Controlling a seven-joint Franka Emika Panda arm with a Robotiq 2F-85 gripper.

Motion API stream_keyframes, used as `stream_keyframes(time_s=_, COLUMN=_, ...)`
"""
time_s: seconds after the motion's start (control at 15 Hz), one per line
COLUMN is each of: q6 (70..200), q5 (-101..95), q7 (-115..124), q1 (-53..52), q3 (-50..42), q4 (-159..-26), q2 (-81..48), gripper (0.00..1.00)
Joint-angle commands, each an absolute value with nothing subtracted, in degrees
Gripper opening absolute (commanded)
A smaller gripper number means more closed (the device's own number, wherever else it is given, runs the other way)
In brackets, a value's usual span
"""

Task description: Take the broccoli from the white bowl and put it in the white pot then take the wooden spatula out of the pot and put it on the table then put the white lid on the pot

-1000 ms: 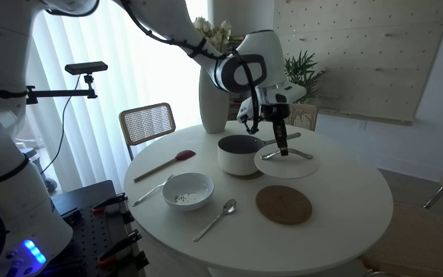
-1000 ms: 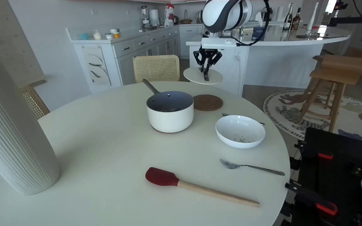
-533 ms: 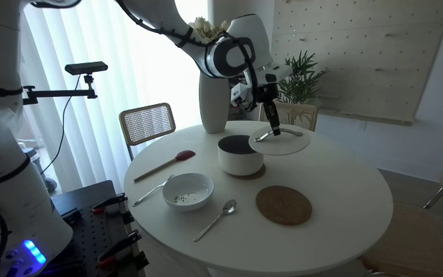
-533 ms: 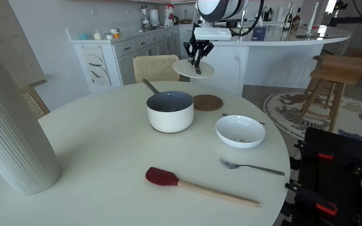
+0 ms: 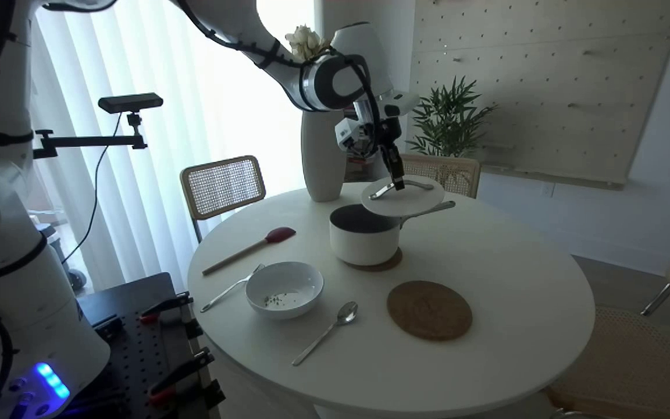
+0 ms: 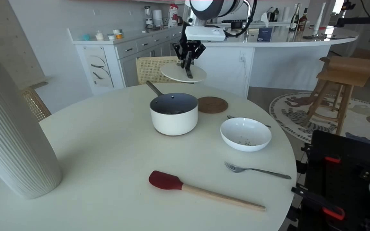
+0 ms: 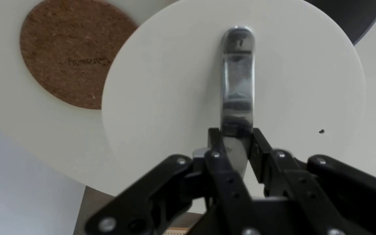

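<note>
A pale round counter stretches beneath the tool. Below the tool stands the white pot, upright, straight-sided and dark inside, with a long thin handle. Lower and farther from the tool is the white bowl, wide and glossy, with green flecks at its bottom. The white lid, round and nearly flat, hangs slightly tilted from the tool, which is clamped around its shiny metal grip, and is apart from the pot. The wooden spatula, with a dark red head and a pale shaft, lies flat on the counter, well apart from the tool and across the pot from it. Since the earlier frame the tool and lid have shifted together: the pot's handle, just above the lid then, now shows just below it in an exterior view, while pot, bowl and spatula lie unchanged. In the wrist view the lid covers part of the brown mat and part of the pot, which the frame also cuts off; the tool's fingers hide some of the grip. Deep in the pot it is too dark to tell whether the broccoli is there.
</note>
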State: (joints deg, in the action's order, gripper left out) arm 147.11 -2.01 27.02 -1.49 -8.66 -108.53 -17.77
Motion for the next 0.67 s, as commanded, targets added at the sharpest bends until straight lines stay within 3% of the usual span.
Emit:
stream_keyframes(time_s=0.0, q6=144.34, q5=-1.31, q7=24.79, q1=-1.91, q3=-6.59, q4=-105.32, q2=-18.38, gripper=0.06)
stream_keyframes(time_s=0.6, q6=136.42, q5=2.79, q7=15.61, q1=-0.99, q3=-2.32, q4=-100.11, q2=-22.21, gripper=0.06)
